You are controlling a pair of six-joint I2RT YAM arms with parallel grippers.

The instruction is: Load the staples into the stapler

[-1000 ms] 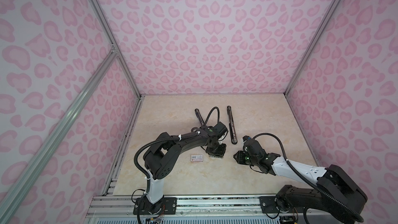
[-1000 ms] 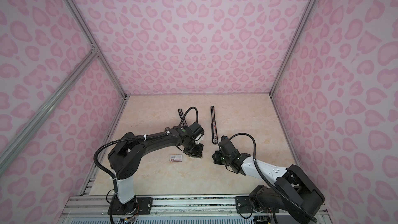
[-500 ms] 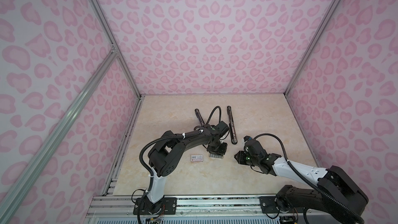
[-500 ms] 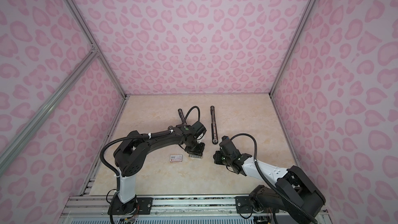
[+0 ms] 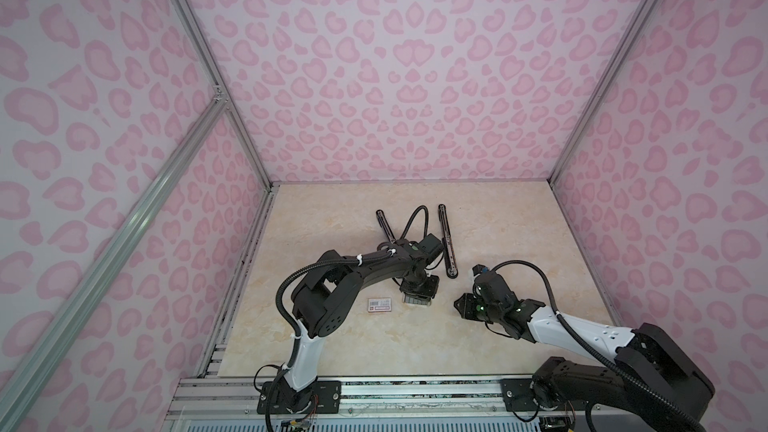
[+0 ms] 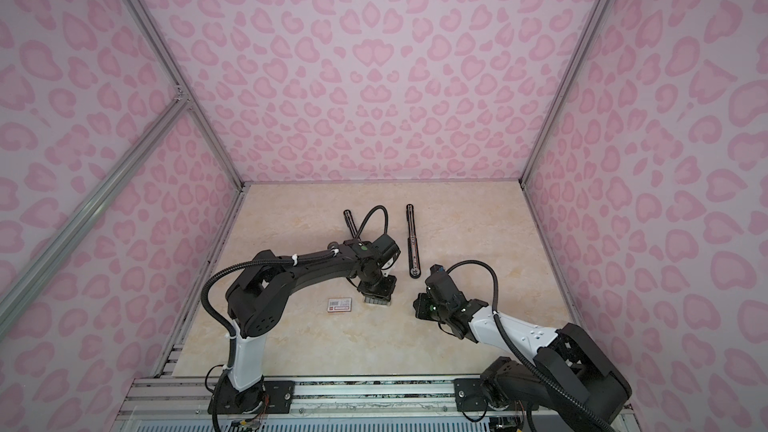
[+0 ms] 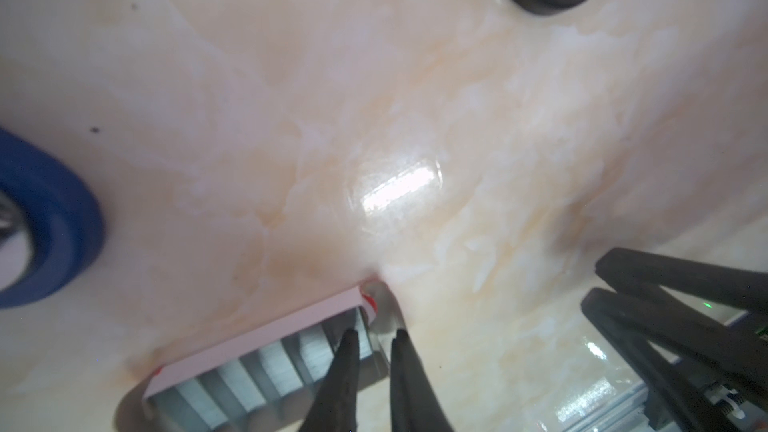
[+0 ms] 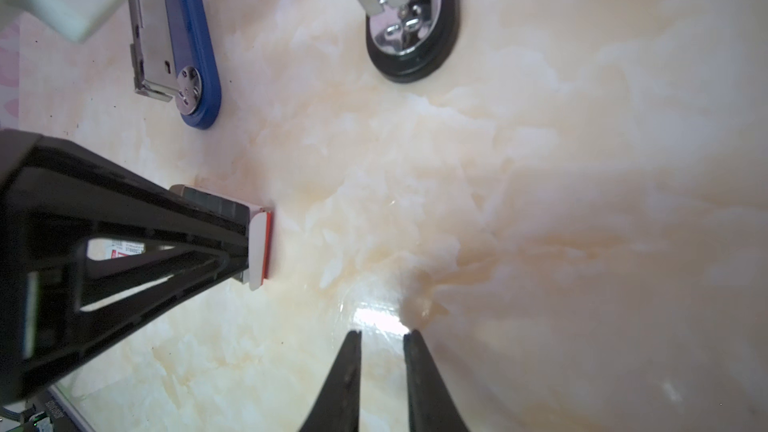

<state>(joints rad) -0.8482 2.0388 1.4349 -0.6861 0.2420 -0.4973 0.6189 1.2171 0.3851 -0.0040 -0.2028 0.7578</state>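
Observation:
The staples (image 7: 232, 384) lie as several silvery strips in a small open tray (image 5: 417, 301) (image 6: 377, 301) mid-table. My left gripper (image 7: 375, 332) (image 5: 417, 292) stands over the tray's right end. One finger is inside over the last strip and the other is outside, with the end flap (image 8: 258, 243) loose between them. Two staplers lie opened flat behind it, a blue one (image 8: 208, 76) (image 5: 384, 226) and a black one (image 8: 451, 35) (image 5: 446, 238). My right gripper (image 8: 382, 332) (image 5: 457, 305) hovers low over bare table to the tray's right, narrowly open and empty.
A small white-and-red barcoded box sleeve (image 5: 379, 305) (image 6: 339, 305) lies just left of the tray. Pink patterned walls close in the tabletop on three sides. An aluminium rail (image 5: 415, 392) with both arm bases runs along the front edge.
The left arm's elbow has swung in toward the middle while its gripper stayed at the tray. The right gripper has hardly moved.

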